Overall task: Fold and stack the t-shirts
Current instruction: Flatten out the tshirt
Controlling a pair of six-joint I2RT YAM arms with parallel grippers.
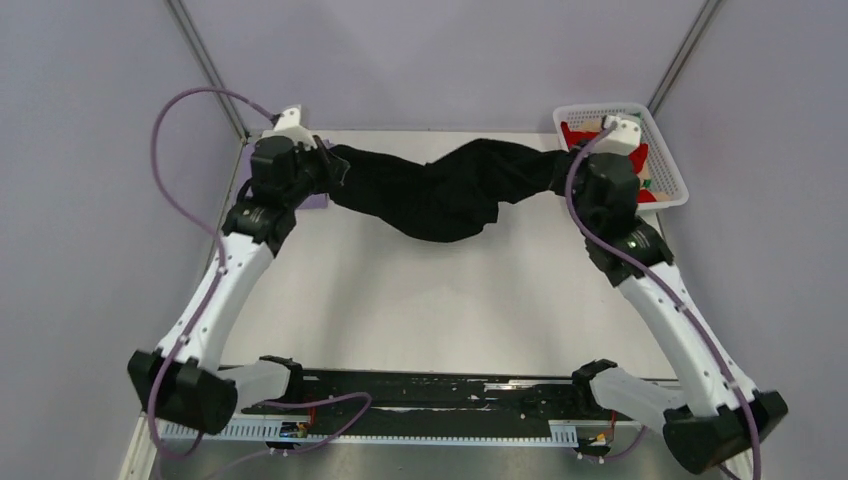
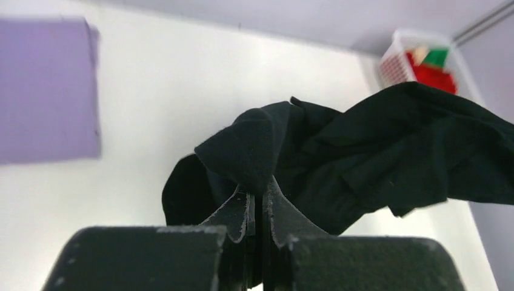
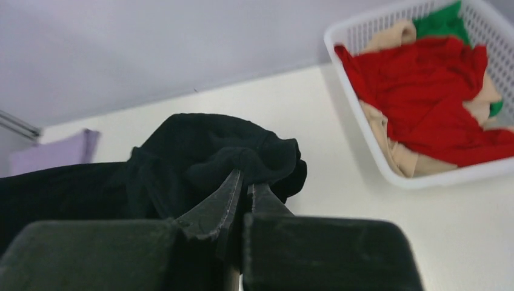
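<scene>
Black cloth filled the upper middle of the overhead frame: the black t-shirt (image 1: 440,190) hung stretched between both arms, sagging at its centre above the pale bench (image 1: 420,310). At upper left, the left tool (image 2: 259,194) had its jaws pressed together on a bunched fold of the shirt's one end. At upper right, the right tool (image 3: 244,182) was likewise clamped on the other end's gathered edge. A lavender t-shirt (image 2: 48,91) lay flat on the bench in the upper left corner, beside the left arm. The white lattice basket (image 1: 600,108) sat at upper right, holding a crumpled red t-shirt (image 3: 436,91) with a green t-shirt (image 3: 445,21) and a beige t-shirt (image 3: 394,36) showing around it.
</scene>
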